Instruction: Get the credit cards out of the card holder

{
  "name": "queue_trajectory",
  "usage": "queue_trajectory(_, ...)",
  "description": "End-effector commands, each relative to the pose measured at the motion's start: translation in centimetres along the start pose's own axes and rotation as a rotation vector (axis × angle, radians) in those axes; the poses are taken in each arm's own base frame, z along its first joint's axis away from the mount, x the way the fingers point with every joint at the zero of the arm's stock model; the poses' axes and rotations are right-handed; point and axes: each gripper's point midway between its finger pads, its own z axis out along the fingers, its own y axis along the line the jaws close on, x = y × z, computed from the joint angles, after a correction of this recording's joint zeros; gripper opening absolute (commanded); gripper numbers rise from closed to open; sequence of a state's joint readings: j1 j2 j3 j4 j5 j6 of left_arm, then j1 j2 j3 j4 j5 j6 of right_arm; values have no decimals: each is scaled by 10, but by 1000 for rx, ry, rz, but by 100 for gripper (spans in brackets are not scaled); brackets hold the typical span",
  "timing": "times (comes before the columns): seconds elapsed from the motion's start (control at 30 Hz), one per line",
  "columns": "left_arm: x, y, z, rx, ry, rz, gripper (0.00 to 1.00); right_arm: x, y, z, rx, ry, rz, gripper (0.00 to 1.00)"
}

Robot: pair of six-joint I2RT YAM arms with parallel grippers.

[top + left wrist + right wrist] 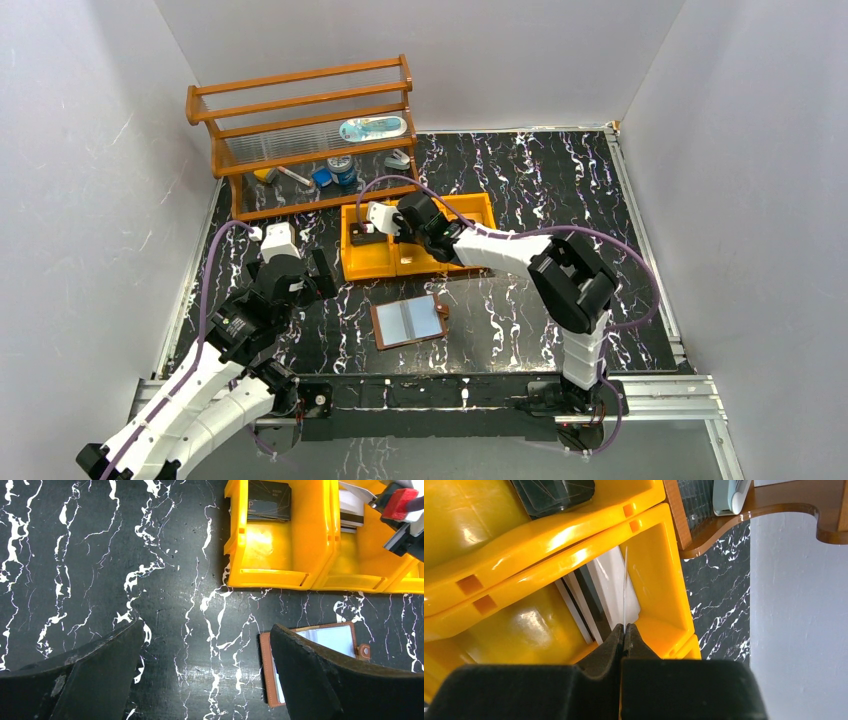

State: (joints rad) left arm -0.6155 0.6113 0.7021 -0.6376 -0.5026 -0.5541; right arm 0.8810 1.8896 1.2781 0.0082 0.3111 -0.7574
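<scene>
- There is one card holder (408, 322). It lies open and flat on the dark surface (100, 580), near the front, between the two arms. It is brown on the outside and pale blue-grey on the inside. Nothing is touching it.
- There is one orange tray (280, 555) just behind the card holder. It has three boxes in a row.
- There are two arms, and each one has one hand.
- The right hand (625, 627) is over the middle box of the tray. Its two fingers are pressed together and pinch one thin card (625, 585) by its edge. The card is so thin that from the hand's own camera it looks like a line.
- Some pale cards (350, 510) lie in the middle box, under that hand. I can see more than one edge, but I cannot count them for sure.
- Some dark cards (267, 500) lie in a pile in the left box. I cannot tell how many.
- The left hand (206, 627) is spread wide and holds nothing. It hangs over the bare surface, just left of the card holder.
- One wooden shelf (300, 110) stands at the back. A few small things sit on it.
</scene>
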Motion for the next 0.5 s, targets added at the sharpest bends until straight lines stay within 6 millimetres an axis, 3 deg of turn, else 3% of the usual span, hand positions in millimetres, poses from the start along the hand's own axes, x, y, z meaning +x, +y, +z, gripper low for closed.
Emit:
queue_trajectory(0.0, -14, 4, -6, -20, -42, -17, 98, -17, -30, 0, 97, -23, 2, 0)
queue_trajectory(0.47, -21, 16, -15, -54, -88, -54, 98, -6, -29, 22, 108, 14, -51, 0)
